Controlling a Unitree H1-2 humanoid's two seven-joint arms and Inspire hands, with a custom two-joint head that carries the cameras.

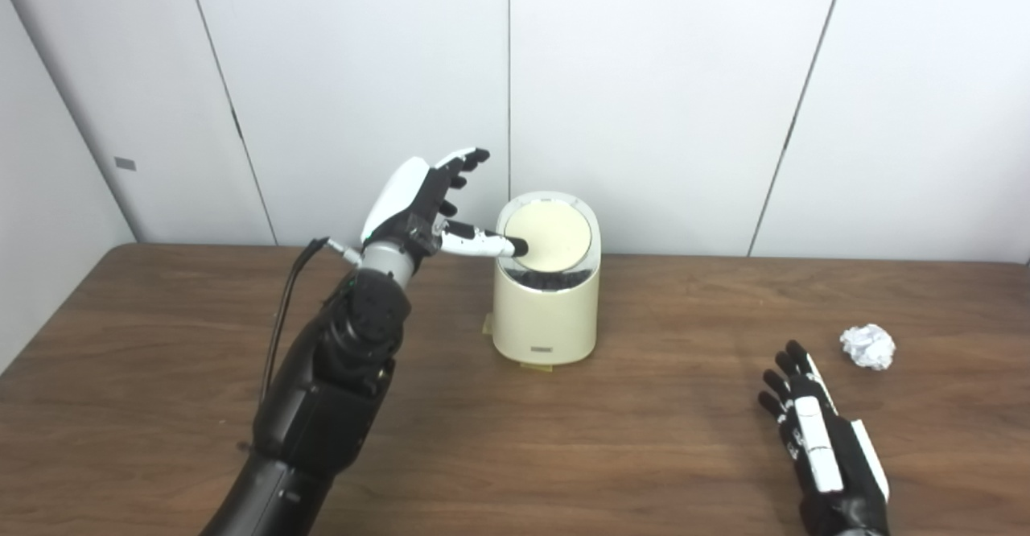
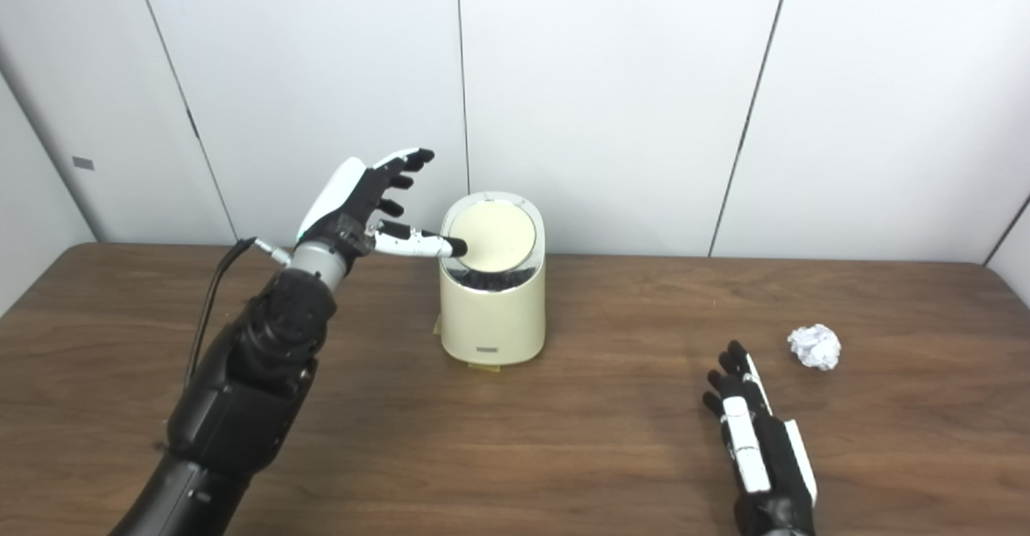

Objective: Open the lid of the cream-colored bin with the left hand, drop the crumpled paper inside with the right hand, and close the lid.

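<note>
With our left hand (image 1: 422, 198) spread open, one fingertip on the tilted lid (image 1: 552, 237) of the cream-colored bin (image 1: 547, 315), and our right hand (image 1: 817, 431) flat and empty near the crumpled paper (image 1: 868, 346) (still on the table (image 1: 161, 375)), we judged that sideways pressure might tip the bin.

Bright, even, diffuse light from overhead; no hard glare anywhere. Soft, faint shadows only: a short one under the cream-coloured plastic bin (image 1: 547, 311), another dim patch beside the crumpled white paper ball (image 1: 867, 346) and beneath the black-and-white right hand (image 2: 756, 439). Mild sheen across the dark brown wooden tabletop (image 1: 563, 439), grain readable throughout. Pale grey wall panels (image 1: 660, 77) slightly washed out, darker toward the left corner. Reasonably sharp overall, slightly soft and noisy in fine detail. White shell of the raised left hand (image 1: 418, 198) near overexposed. Slight bowing of the panel seams toward the edges.
</note>
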